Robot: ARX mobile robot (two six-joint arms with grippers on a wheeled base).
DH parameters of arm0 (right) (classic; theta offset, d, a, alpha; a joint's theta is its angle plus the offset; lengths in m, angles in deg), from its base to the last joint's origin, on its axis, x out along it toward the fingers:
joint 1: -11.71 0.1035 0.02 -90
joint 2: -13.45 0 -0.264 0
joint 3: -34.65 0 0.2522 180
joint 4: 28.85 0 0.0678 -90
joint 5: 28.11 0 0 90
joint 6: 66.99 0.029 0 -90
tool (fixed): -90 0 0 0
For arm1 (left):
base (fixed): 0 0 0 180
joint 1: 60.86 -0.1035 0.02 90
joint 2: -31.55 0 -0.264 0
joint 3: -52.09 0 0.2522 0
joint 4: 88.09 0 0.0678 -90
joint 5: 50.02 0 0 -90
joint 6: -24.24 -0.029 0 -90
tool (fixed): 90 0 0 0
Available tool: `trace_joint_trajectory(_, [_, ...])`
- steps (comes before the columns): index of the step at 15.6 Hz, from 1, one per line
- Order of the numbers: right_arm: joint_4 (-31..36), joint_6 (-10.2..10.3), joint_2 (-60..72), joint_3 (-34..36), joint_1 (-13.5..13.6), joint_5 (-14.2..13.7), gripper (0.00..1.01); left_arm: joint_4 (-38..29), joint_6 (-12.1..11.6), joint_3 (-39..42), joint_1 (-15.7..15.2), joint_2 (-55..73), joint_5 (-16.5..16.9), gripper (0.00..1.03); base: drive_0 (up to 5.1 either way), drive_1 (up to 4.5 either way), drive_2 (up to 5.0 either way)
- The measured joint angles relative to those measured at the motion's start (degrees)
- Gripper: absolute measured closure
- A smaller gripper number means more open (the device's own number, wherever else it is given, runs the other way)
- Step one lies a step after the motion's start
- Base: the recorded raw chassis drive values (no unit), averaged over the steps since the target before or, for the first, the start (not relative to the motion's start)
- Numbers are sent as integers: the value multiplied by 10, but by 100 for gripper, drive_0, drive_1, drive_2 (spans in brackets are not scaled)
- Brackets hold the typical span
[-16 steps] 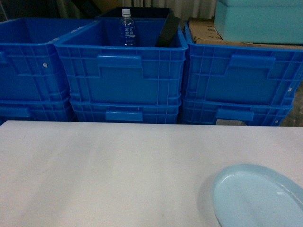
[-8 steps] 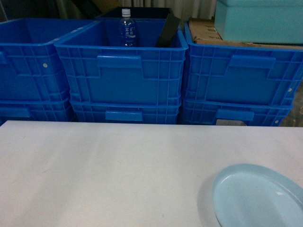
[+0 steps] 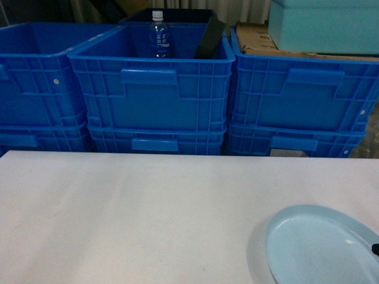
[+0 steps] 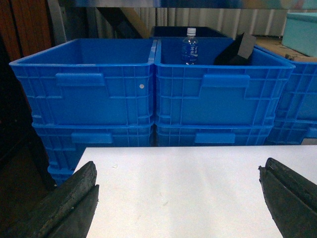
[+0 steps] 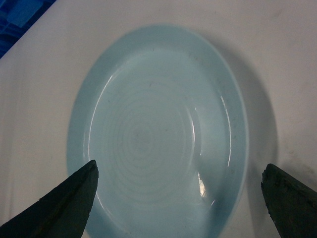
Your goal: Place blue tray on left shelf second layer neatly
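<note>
Your right gripper [image 5: 178,198] hangs over the tray [image 5: 158,134], fingers wide; left gripper [image 4: 178,198] wide too, above the table [image 4: 183,183].

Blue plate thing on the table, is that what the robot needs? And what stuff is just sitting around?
For the job:
blue tray
right gripper, open above the tray
white table it lies on

Just sitting around:
blue crates
water bottle
teal box
left gripper, open, holding nothing
</note>
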Motion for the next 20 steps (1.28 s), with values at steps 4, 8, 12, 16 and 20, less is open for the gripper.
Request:
trace_joint_trajectory(4, [42,24,18,20,22,-1,3,0,0,0,0,0,0,5,0,0,0])
trace_joint_trajectory(8, [78,53,41,20,37,-7,3,0,0,0,0,0,0,5,0,0,0])
trace_joint_trajectory(12, [116,53,75,24,38,-34,34,0,0,0,0,0,0,5,0,0,0])
trace_joint_trajectory(16, [119,33,97,27,-3,-34,79,0,0,0,0,0,0,5,0,0,0])
trace_joint_trajectory(20, [119,27,84,51,-37,-17,99,0,0,0,0,0,0,5,0,0,0])
